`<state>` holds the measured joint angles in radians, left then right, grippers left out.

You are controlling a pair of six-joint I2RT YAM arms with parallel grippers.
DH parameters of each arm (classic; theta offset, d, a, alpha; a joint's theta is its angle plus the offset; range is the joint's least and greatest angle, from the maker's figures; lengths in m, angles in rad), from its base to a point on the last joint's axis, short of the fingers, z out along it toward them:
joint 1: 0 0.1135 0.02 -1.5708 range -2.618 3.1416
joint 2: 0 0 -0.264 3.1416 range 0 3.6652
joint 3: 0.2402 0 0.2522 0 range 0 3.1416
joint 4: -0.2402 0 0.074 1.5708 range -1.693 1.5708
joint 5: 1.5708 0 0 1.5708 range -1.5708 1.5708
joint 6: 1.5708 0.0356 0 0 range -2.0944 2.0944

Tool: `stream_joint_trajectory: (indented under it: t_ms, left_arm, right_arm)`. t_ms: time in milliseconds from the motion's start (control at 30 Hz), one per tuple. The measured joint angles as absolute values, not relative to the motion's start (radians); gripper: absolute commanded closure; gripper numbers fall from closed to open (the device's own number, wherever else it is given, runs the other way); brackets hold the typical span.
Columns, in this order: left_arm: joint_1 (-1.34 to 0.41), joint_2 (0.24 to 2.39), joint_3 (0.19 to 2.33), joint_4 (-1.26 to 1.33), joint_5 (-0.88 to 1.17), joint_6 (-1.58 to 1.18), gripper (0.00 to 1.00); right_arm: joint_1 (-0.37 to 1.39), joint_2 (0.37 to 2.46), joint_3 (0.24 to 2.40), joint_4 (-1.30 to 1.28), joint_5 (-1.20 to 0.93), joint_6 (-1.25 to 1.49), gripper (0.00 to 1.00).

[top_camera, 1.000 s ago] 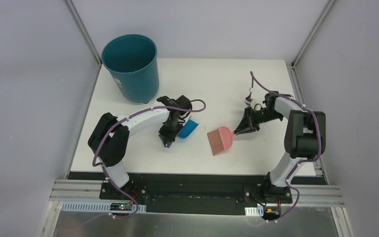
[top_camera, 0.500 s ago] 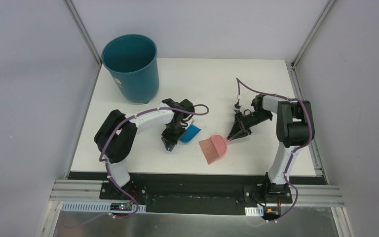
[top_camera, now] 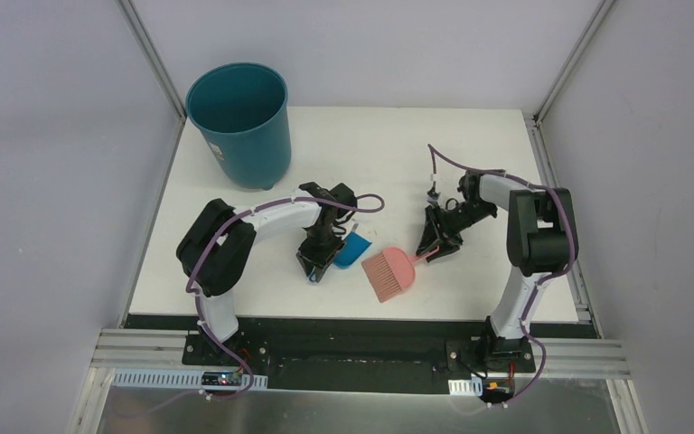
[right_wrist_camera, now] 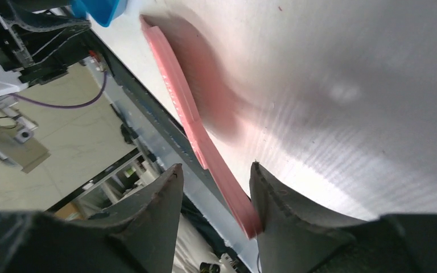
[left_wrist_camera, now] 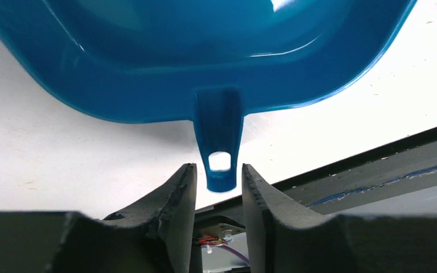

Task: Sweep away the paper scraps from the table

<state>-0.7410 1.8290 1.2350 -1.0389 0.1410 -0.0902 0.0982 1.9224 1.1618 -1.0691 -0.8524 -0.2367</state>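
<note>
Seen from above, the white surface [top_camera: 398,145] shows no scraps anywhere. The teal bin [top_camera: 246,149] stands at the far left corner, its depths too dim to say what it holds. A blue dustpan [top_camera: 356,250] and a pink brush [top_camera: 391,274] lie side by side toward the near edge; whether they touch cannot be told. From the left wrist, the left fingers [left_wrist_camera: 173,199] stand parted either side of the dustpan's handle, a sliver of gap on each side, gripping nothing. The visible part of the pan's glossy hollow holds no paper. From the right wrist, the right fingers [right_wrist_camera: 159,205] are spread wide, the brush handle lying between them and close against one, unclamped. Paper scraps would likely be light, soft and quick to scatter, so better herded with bristles than pinched.
</note>
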Motion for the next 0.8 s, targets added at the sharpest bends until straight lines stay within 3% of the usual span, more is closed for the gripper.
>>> stream_joint_trajectory:
  t_ms: [333,533,633,700,733,800]
  left_arm:
    - [-0.741,1.766,1.25,-1.089,0.138,-0.089,0.58]
    - [-0.746,1.686,1.316,-1.13,0.098,-0.078,0.56]
    - [-0.742,1.66,1.345,-1.121,0.037,-0.072,0.55]
    - [-0.723,1.638,1.345,-1.094,0.001,-0.07,0.54]
    - [-0.706,1.621,1.334,-1.064,-0.007,-0.072,0.54]
    - [-0.656,1.568,1.293,-0.986,-0.009,-0.078,0.53]
  right_arm:
    - [0.09,1.742,1.162,-1.015,-0.5,-0.203,0.48]
    - [0.06,1.67,1.214,-1.005,-0.426,-0.203,0.45]
    - [0.058,1.635,1.251,-0.978,-0.427,-0.196,0.37]
    - [0.057,1.586,1.255,-0.931,-0.426,-0.178,0.2]
    - [0.056,1.553,1.249,-0.897,-0.424,-0.163,0.03]
    - [0.054,1.477,1.22,-0.815,-0.416,-0.133,0.0]
